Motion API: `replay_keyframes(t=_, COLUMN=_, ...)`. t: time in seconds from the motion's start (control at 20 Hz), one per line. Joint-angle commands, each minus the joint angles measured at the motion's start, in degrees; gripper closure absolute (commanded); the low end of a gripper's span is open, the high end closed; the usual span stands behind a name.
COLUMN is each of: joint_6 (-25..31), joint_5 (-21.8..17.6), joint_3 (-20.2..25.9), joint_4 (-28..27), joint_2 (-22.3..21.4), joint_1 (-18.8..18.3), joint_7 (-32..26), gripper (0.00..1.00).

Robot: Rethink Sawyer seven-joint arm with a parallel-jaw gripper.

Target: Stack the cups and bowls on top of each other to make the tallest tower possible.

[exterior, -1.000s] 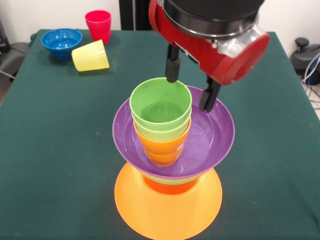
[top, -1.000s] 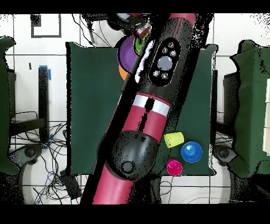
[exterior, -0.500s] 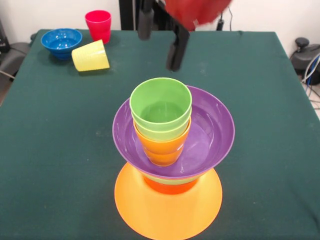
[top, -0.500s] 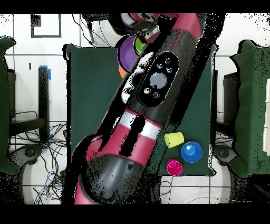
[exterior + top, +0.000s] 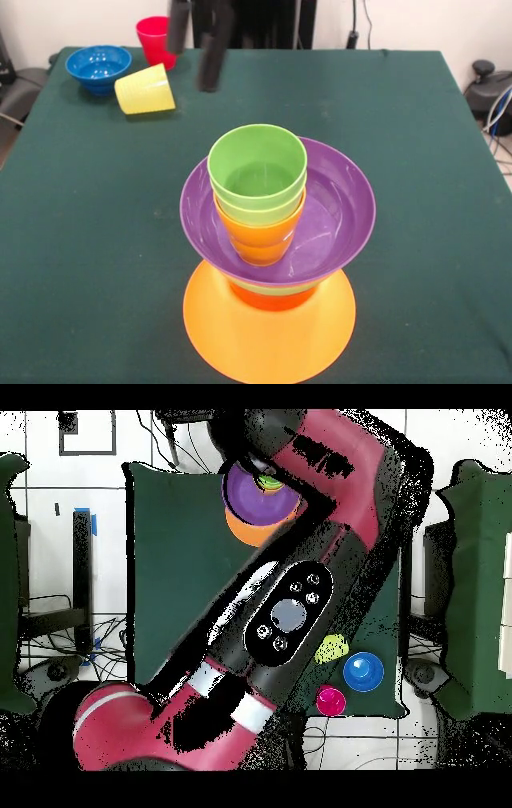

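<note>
The tower stands near the front edge: a wide orange bowl [image 5: 268,340] upside down as base, a red-orange bowl [image 5: 272,298], a thin green bowl rim, then a purple bowl [image 5: 340,212]. In the purple bowl sit nested cups: orange cup [image 5: 260,240], lime green rim, green cup [image 5: 256,168] on top. My gripper [image 5: 194,68] hangs open and empty above the table, left of the tower. The pale yellow cup [image 5: 146,89] lies on its side far behind it. The red cup [image 5: 157,38] and the blue bowl [image 5: 98,66] stand at the far left corner.
In the overhead view my arm [image 5: 290,614] crosses the table and hides the gripper. The purple bowl [image 5: 255,496], yellow cup [image 5: 330,649], blue bowl [image 5: 363,672] and red cup [image 5: 331,701] show beside it. Cables lie on the floor around the table.
The gripper has lifted away from the green cup on the tower and swung left in the front view, toward the yellow cup. The tower has not moved.
</note>
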Motion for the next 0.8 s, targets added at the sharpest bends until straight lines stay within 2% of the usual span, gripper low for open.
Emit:
replay_keyframes(t=0.05, joint_6=-14.46, joint_5=-6.26, joint_3=19.01, joint_4=20.94, joint_2=-4.83, joint_1=-1.3, joint_7=-15.43, gripper=0.0)
replay_keyframes(t=0.3, joint_6=-19.8, joint_5=-9.34, joint_3=22.73, joint_4=24.01, joint_2=-5.99, joint_1=-2.62, joint_7=-13.08, gripper=0.0)
replay_keyframes(t=0.55, joint_6=-21.19, joint_5=-13.32, joint_3=23.83, joint_4=26.12, joint_2=-7.11, joint_1=-3.31, joint_7=-9.31, gripper=0.0)
replay_keyframes(t=0.8, joint_6=-22.32, joint_5=-15.85, joint_3=23.71, joint_4=28.9, joint_2=-8.33, joint_1=-1.97, joint_7=-3.69, gripper=0.0)
